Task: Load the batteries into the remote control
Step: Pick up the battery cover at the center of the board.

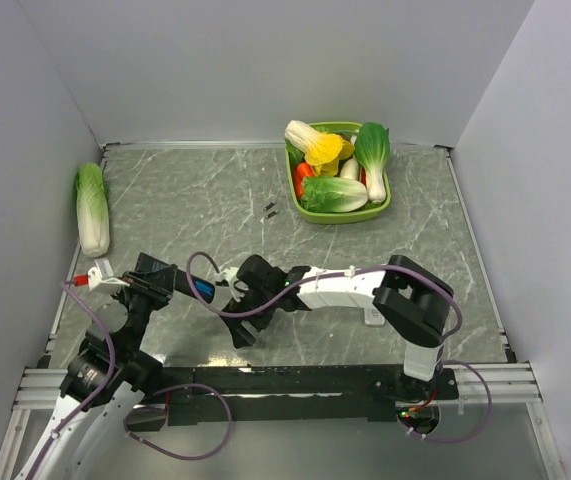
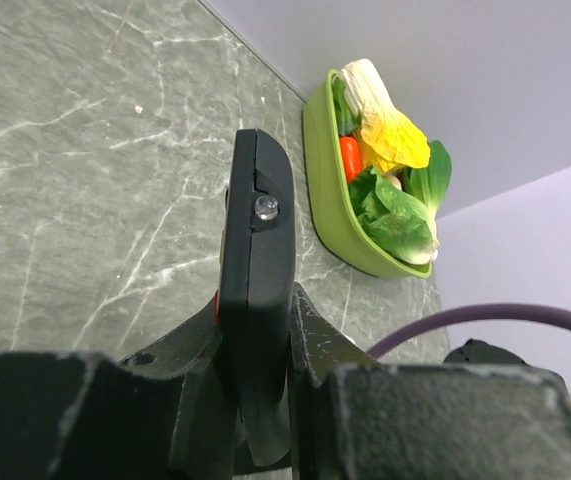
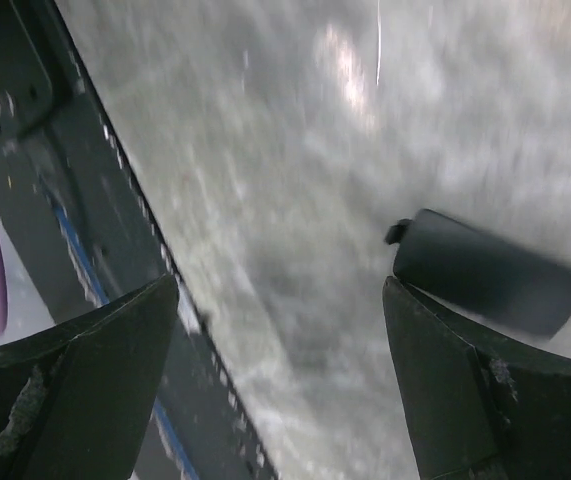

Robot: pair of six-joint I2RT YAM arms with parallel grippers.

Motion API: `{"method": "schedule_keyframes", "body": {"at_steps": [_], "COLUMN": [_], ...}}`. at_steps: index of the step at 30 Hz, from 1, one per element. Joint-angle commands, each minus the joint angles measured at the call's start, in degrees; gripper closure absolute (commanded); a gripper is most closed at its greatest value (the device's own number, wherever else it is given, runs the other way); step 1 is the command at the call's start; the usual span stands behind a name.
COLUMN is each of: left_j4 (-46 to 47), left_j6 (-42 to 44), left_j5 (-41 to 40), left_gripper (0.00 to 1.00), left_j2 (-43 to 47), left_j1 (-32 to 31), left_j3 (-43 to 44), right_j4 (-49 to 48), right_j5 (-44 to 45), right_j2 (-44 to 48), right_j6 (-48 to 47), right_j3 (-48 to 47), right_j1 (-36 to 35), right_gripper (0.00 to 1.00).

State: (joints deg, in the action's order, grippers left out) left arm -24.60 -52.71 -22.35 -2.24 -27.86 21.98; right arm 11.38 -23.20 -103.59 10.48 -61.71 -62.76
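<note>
My left gripper [image 2: 255, 335] is shut on the black remote control [image 2: 255, 250], held edge-on above the table with a small screw showing at its far end. In the top view the remote [image 1: 177, 282] sticks out to the right of the left gripper [image 1: 157, 284], with one bright-blue battery [image 1: 203, 290] at its right end. A second battery is not visible. My right gripper [image 3: 280, 285] is open and empty over the table near the front rail; in the top view it [image 1: 246, 318] sits just right of the remote. A flat black piece [image 3: 485, 272] lies by its right finger.
A green tray [image 1: 310, 212] of toy vegetables stands at the back. A toy cabbage [image 1: 92, 208] lies at the left wall. Two tiny dark bits [image 1: 269, 209] lie mid-table. A white object [image 1: 373, 316] lies under the right arm. The metal front rail [image 3: 75, 230] is close.
</note>
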Motion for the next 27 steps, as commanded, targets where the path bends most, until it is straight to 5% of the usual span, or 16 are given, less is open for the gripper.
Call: {"method": "schedule_keyframes", "body": {"at_steps": [1,17,27], "left_j4": [-1.23,-6.24,-11.08], "left_j6": [1.03,3.13,7.71], "left_j5": [-2.96,-6.83,-10.08], "left_gripper": [0.99,0.99,0.99], "left_j2": [1.80,4.61,7.25], "left_j1": [-0.09,-0.09,-0.18], "left_j3": [3.16,9.74,15.11], "right_j4": [-3.03,10.06,16.21], "right_j5": [-0.70,-2.56,2.20], "right_j2": [-2.67,0.76,-6.18], "right_j6": [-3.35,-38.05,-47.57], "right_j3": [-5.25,-8.86,-15.88], "right_j1": [0.01,2.12,2.12], "right_gripper": [0.10,0.14,0.24]}}
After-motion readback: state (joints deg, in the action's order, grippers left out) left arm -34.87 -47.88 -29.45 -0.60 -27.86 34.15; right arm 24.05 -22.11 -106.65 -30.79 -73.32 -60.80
